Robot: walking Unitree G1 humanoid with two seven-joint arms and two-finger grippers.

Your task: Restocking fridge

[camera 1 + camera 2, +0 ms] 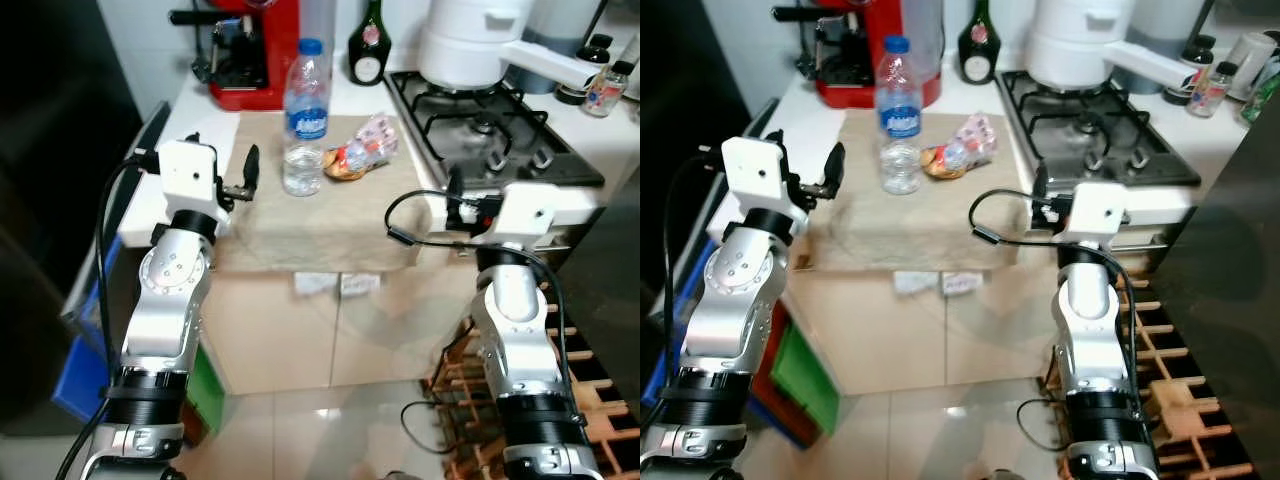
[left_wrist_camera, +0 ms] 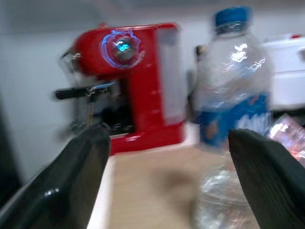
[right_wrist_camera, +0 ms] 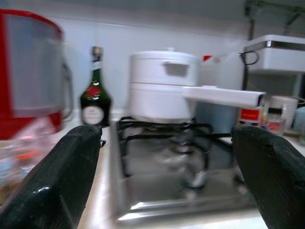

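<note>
Two grippers raised at the surface edge, jaws spread and empty: left gripper [image 1: 243, 176] just beside the upright water bottle [image 1: 305, 118], right gripper [image 1: 457, 190] by the stove [image 1: 480, 125].

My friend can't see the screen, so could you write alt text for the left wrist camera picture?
The right one of two open black fingers partly hides a clear water bottle with a blue cap and label, standing on a beige countertop. A red coffee machine stands behind it against a pale wall, all slightly blurred.
</note>
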